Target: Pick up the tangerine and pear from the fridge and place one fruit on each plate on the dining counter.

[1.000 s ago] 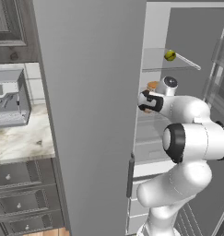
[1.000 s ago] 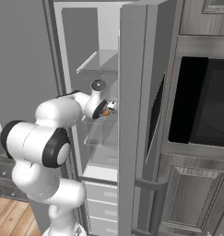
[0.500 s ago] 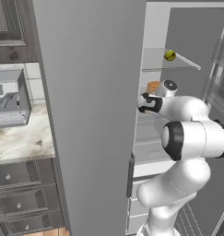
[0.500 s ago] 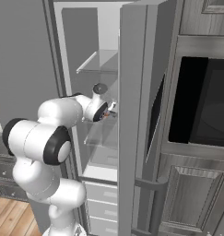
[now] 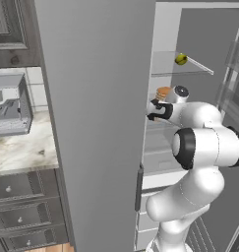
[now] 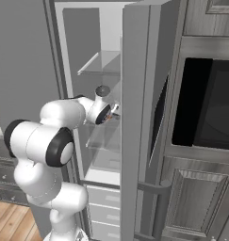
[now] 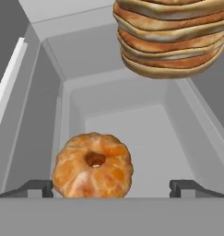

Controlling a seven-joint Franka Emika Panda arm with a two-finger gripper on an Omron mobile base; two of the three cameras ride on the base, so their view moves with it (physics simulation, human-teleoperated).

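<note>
The tangerine (image 7: 92,166) lies on a pale shelf inside the fridge (image 5: 96,123), directly in front of my gripper (image 7: 112,188). The gripper is open, and the fruit sits between the two dark fingertips (image 7: 39,186), nearer the left one; I cannot tell if they touch it. The pear (image 5: 181,59), yellow-green, rests on the glass shelf above. In the left base view my gripper (image 5: 151,110) reaches into the fridge at middle-shelf height. From the right base view the hand (image 6: 105,113) is inside, behind the open door (image 6: 139,117).
A tan stack of pancakes (image 7: 173,37) sits close above and right of the tangerine, and also shows by my wrist (image 5: 163,92). The dark oven (image 6: 205,103) stands right of the fridge. A wall counter with a steel appliance (image 5: 8,106) lies to the left.
The hand has edged a little deeper into the fridge toward the tangerine. The jaws have stayed open.
</note>
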